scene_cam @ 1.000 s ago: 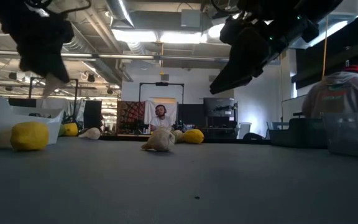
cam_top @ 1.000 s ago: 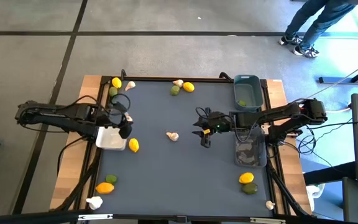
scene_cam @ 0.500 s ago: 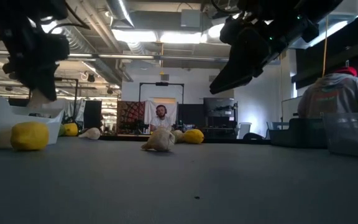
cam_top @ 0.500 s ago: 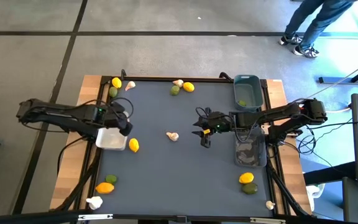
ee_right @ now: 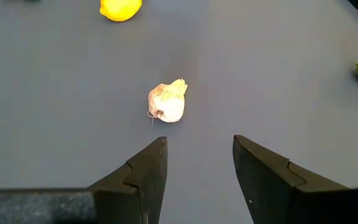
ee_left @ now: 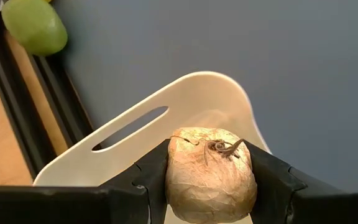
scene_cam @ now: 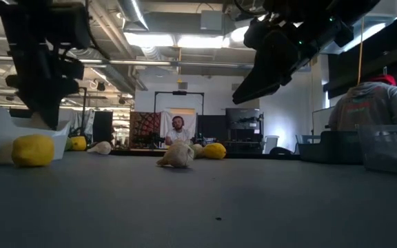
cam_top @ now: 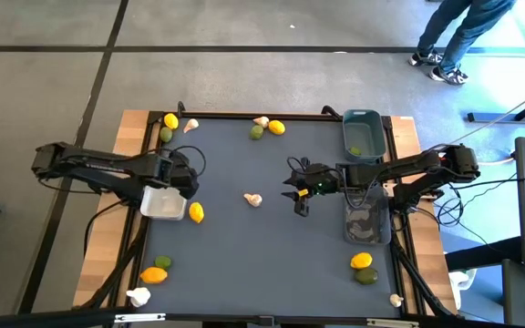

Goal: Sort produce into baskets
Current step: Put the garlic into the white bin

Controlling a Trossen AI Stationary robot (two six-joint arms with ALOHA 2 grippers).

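The left gripper pinches a garlic bulb between its two dark fingers, root end turned away from the wrist and toward the camera, its long axis running along the fingers. It hangs over the far right corner of the white basket, which lies at the table's left edge in the high view. A lemon sits just beside that basket, and a lime lies farther off by the black table frame.

The right gripper hovers above the middle of the table with its fingers spread and nothing between them. A second garlic bulb lies on the mat ahead of it, tipped on its side, pointed tip away from the gripper.

The dark grey mat carries more lemons, limes and garlic in small groups along its far edge and near corners. The blue-grey basket and the dark grey basket stand at the right edge. Beyond the table is a workshop with ceiling lights; one person sits far back and another at the right.
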